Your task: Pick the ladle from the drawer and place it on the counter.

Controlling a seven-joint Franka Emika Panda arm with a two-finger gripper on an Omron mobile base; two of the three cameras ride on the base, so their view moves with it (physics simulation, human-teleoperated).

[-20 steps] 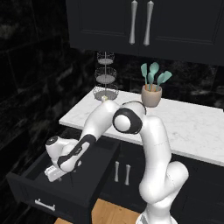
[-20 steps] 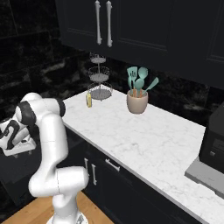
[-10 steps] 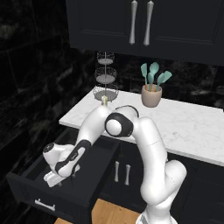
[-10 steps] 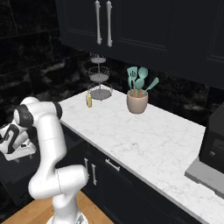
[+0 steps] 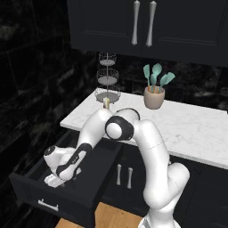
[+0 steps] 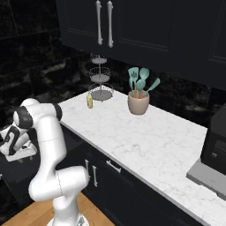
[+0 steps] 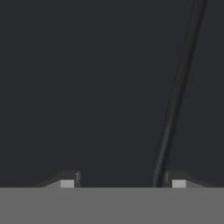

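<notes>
The drawer [image 5: 67, 202] stands pulled out below the counter [image 5: 187, 127], its silver bar handle [image 5: 48, 205] on the front. My gripper [image 5: 54, 180] is down inside the drawer box, also seen at the left edge as the gripper [image 6: 16, 152]. In the hand view the gripper [image 7: 122, 183] is open, fingertips [image 7: 67, 183] wide apart just above the dark drawer floor. The ladle [image 7: 177, 92] shows as a thin black straight handle running from the top right down to a spot just inside the right fingertip. Its bowl is out of view.
On the white marble counter stand a beige pot of teal-headed utensils [image 5: 154, 91], a wire tiered rack [image 5: 107, 84] and a small yellow bottle [image 6: 89, 101]. Black cabinet doors with vertical handles [image 5: 142, 22] hang above. A dark appliance [image 6: 215, 141] sits at the far right.
The arm has lowered the hand deeper into the open drawer. The elbow has dropped and swung forward with it.
</notes>
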